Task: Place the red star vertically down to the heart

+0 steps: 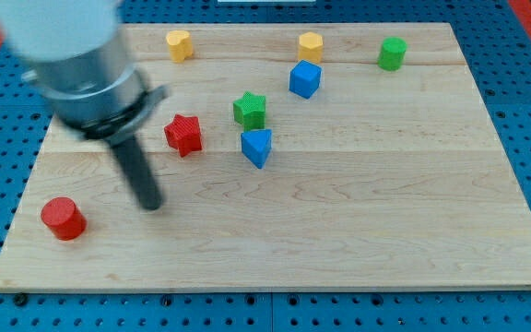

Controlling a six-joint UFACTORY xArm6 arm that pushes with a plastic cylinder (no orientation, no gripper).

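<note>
The red star [183,135] lies on the wooden board at the view's left of centre. The yellow heart [179,44] sits near the top edge, almost straight above the star. My tip [151,204] rests on the board below and to the left of the red star, a short gap away from it. The arm's grey body fills the view's top left corner and hides the board there.
A red cylinder [64,219] sits at the lower left. A green star [249,110] and a blue triangular block [256,147] lie right of the red star. A blue cube [305,79], a yellow hexagon [311,46] and a green block [393,53] sit near the top.
</note>
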